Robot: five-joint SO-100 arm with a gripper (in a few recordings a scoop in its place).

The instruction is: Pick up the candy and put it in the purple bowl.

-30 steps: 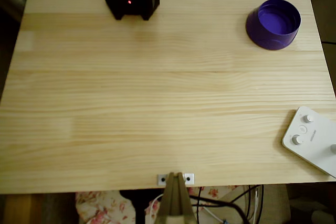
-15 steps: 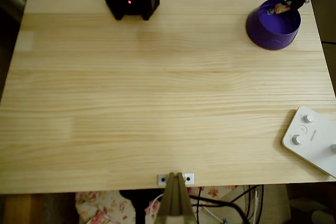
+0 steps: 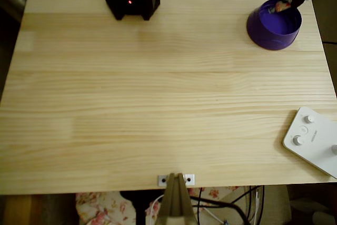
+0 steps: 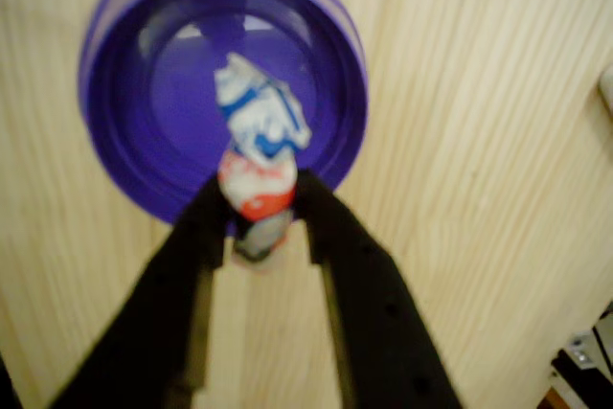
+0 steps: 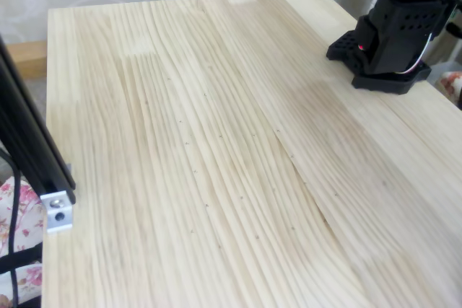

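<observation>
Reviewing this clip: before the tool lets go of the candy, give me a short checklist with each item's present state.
1. Candy held between the tool fingers: ok.
2. Candy over the purple bowl opening: ok; in the wrist view it sits close to the near rim, its body over the inside.
3. Bowl upright on the table: ok.
4. Bowl inside free of other things: ok.
5. White device with knobs well apart from the bowl: ok.

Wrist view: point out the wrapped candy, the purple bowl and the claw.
Small wrapped pinkish-orange candy point(image 4: 257, 179), wrist view, its body.
Round purple plastic bowl point(image 4: 134, 93), wrist view, inner floor.
Black claw point(image 4: 259, 206), wrist view, between fingertips.
</observation>
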